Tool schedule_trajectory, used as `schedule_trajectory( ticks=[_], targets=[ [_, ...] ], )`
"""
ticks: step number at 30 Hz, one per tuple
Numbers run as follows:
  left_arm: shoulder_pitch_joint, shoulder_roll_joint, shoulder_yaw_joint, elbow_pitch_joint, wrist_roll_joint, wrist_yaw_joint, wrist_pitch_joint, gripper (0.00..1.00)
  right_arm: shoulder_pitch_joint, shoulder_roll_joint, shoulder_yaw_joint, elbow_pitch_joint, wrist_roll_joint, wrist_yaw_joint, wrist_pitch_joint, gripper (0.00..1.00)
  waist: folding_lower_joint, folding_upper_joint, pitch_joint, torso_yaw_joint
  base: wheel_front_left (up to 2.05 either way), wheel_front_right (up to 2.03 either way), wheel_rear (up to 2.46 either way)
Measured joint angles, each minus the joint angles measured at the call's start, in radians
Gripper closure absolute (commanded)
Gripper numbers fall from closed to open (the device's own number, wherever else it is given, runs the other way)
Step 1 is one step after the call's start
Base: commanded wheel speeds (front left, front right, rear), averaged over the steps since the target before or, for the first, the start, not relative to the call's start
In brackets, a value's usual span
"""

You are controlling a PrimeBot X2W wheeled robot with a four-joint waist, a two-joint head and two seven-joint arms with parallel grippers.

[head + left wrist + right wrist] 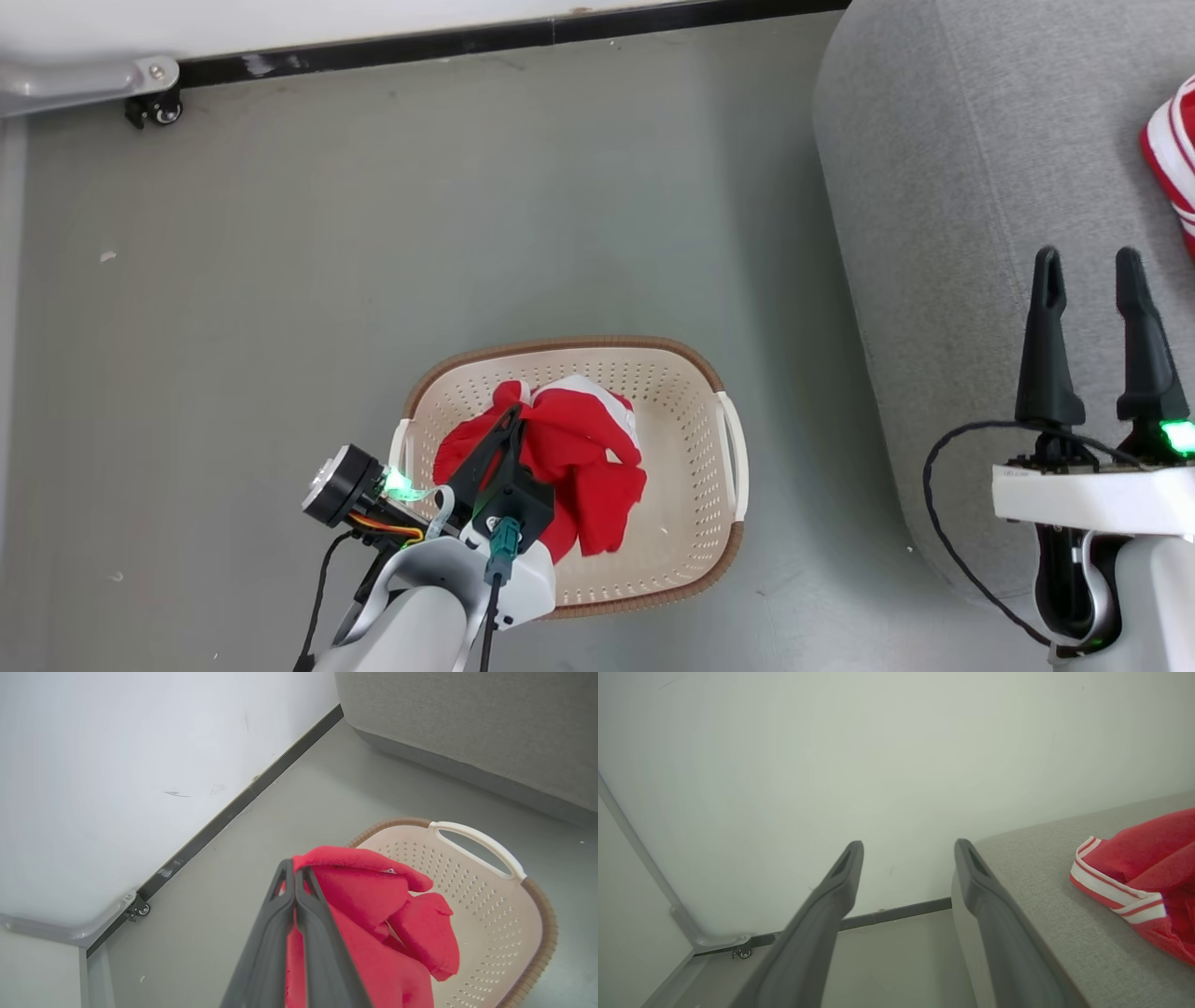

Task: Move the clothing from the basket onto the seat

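Grey floor [373, 280], white wall [93, 765], black skirting [420, 44] between.

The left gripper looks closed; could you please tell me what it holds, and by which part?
The left gripper is shut on the red garment, its jaws pinching a bunched fold at the cloth's top. The right gripper holds nothing.

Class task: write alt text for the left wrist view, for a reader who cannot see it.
The left gripper, jaws shut, pinches a fold of red garment in front of the cream perforated basket. The basket stands on a grey floor, the grey sofa beyond it, a white wall with dark baseboard at left.
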Motion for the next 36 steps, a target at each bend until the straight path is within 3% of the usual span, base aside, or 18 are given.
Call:
schedule_trajectory(
  ticks=[5, 7, 8, 18, 24, 36],
  targets=[
    [0.0, -0.001, -0.007, -0.012, 0.003, -0.011, 0.03, 1.0, 0.013, 0.0, 0.002, -0.001, 0.001, 0.0, 0.0, 0.0, 0.0, 0.0, -0.009, -0.016, 0.0, 0.0, 0.0],
    [0.0, 0.0, -0.01, -0.021, 0.005, -0.012, 0.034, 0.5, 0.014, 0.0, 0.001, -0.001, 0.003, 0.0, 0.0, 0.0, 0.0, 0.0, -0.009, -0.022, 0.0, 0.0, 0.0],
    [0.0, 0.0, -0.009, -0.039, 0.005, -0.012, 0.034, 0.0, 0.014, 0.0, 0.001, -0.003, 0.003, 0.0, 0.0, 0.0, 0.0, 0.0, -0.008, -0.028, 0.0, 0.0, 0.0],
    [0.046, 0.003, 0.018, -0.105, -0.014, -0.004, 0.052, 0.0, 0.03, 0.001, -0.018, -0.01, 0.006, 0.0, 0.0, 0.0, 0.0, 0.0, -0.01, -0.037, 0.0, 0.0, 0.0],
    [0.067, 0.004, 0.073, -0.182, -0.036, 0.054, 0.041, 0.0, 0.028, 0.001, -0.01, -0.016, 0.0, 0.0, 0.0, 0.0, 0.0001, 0.0, -0.017, -0.028, 0.0, 0.0, 0.0],
    [0.077, 0.035, 0.173, -0.285, -0.095, 0.113, 0.013, 0.0, 0.025, 0.001, -0.01, -0.02, -0.029, 0.0, 0.0, 0.0, 0.0, 0.0, -0.048, 0.002, 0.0, 0.0, 0.0]
  ],
)
